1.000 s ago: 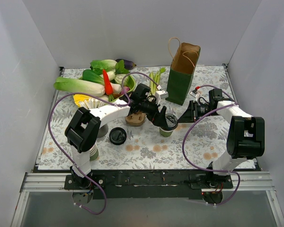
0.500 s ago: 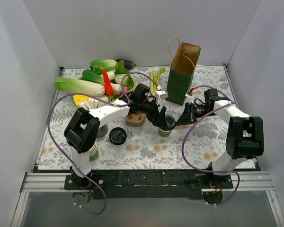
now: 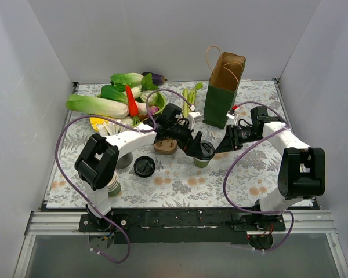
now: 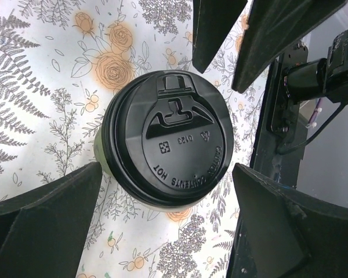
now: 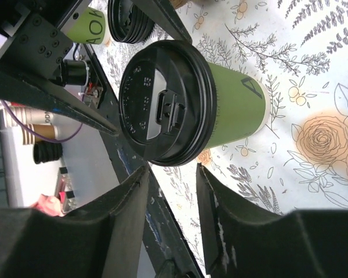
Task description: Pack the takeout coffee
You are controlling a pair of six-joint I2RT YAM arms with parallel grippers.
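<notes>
Top external view: the floral tablecloth (image 3: 180, 185) covers the work surface, enclosed by plain white walls (image 3: 133, 35) on three sides. The takeout coffee (image 3: 204, 155) stands upright mid-table, lidded, in front of the green paper bag (image 3: 221, 95). A loose black lid (image 3: 144, 166) lies to its left. My left gripper (image 3: 198, 148) hangs over the cup; my right gripper (image 3: 220, 145) points at it from just beside.

Left wrist view: my fingers (image 4: 46, 231) stand apart, flanking the cup's lid without visible contact. Printed ferns and orange flowers show beneath.

Right wrist view: my fingers (image 5: 124, 220) are parted by a narrow gap, the green cup just beyond their tips.
</notes>
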